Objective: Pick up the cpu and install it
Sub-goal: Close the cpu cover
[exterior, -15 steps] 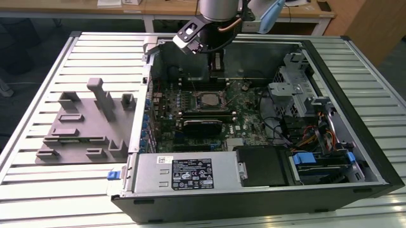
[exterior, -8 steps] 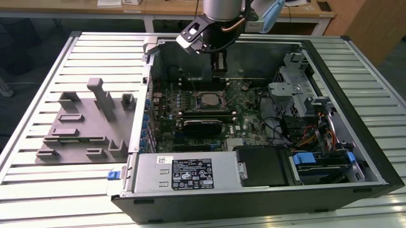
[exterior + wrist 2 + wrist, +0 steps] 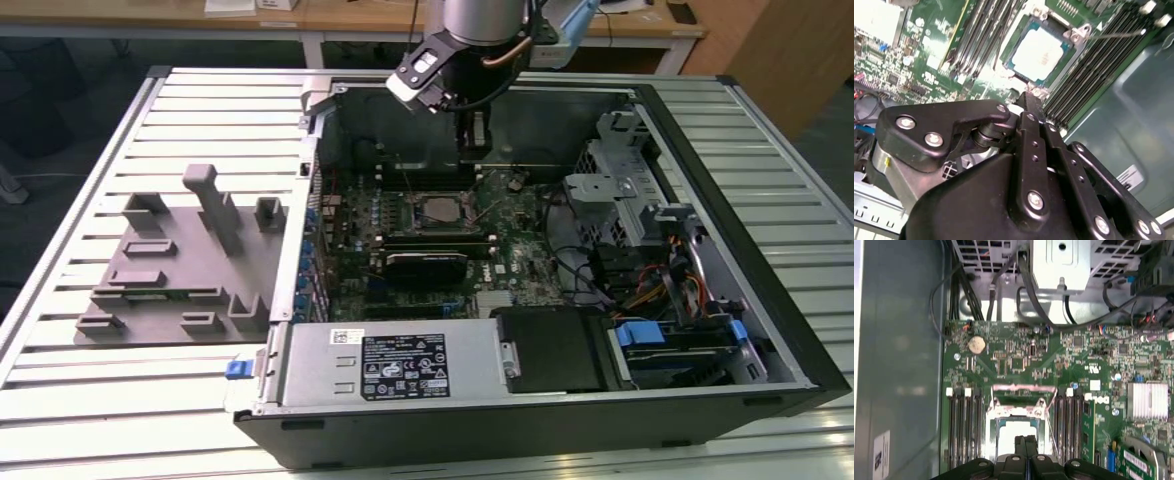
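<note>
At socket [image 3: 1077, 34]: cpu [image 3: 1041, 52] lies seated.
Jaws: together, empty, poised above it.
Left: latching, apparently.

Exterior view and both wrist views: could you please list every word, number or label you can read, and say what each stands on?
No text is legible.
Large white label on the grey metal box: print too small.
White sticker on the grey case wall: blurred.
Square silver-topped cpu: faint marks, unreadable.
Green motherboard: white lettering too small.
</note>
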You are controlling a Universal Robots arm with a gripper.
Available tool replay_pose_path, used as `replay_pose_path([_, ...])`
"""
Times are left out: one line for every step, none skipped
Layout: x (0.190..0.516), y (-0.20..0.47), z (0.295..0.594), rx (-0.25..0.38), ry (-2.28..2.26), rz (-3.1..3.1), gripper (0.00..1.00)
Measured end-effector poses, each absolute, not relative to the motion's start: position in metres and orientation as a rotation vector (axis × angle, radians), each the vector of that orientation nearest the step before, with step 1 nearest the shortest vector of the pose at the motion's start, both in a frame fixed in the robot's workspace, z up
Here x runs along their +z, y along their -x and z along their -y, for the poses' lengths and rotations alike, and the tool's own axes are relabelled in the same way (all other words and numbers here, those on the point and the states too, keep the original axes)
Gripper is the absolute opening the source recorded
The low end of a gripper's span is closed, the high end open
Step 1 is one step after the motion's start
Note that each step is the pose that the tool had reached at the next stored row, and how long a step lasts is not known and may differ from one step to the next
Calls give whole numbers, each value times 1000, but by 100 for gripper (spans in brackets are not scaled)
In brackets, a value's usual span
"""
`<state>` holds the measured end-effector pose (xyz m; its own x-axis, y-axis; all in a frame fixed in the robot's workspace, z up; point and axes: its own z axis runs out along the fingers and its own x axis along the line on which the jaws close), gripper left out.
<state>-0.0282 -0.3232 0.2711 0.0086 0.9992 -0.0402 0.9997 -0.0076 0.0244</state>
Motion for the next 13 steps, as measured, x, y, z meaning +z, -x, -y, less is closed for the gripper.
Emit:
replay_pose_path([271, 26, 323, -18, -2198, -2180, 11])
replay_pose_path([271, 24, 323, -18, -2198, -2180, 11])
replay_pose_path([271, 22, 323, -18, -2198, -2180, 11])
replay_pose_path([271, 19, 323, -18, -2198, -2180, 11])
replay_pose_path([271, 17, 323, -18, -2198, -2180, 11])
replay_pose_path([271, 15, 323, -18, -2198, -2180, 11])
replay_pose_path([271, 13, 323, -18, -2198, -2180, 11])
replay_pose_path([271, 11, 323, -19, -2198, -2180, 11])
replay_pose_path([271, 9, 323, -20, -2197, -2179, 11])
replay_pose_path([271, 8, 323, -21, -2196, -2179, 11])
replay_pose_path([271, 6, 323, -22, -2196, -2179, 11])
replay_pose_path([271, 4, 322, -22, -2196, -2178, 11])
replay_pose_path([271, 2, 322, -23, -2196, -2178, 11])
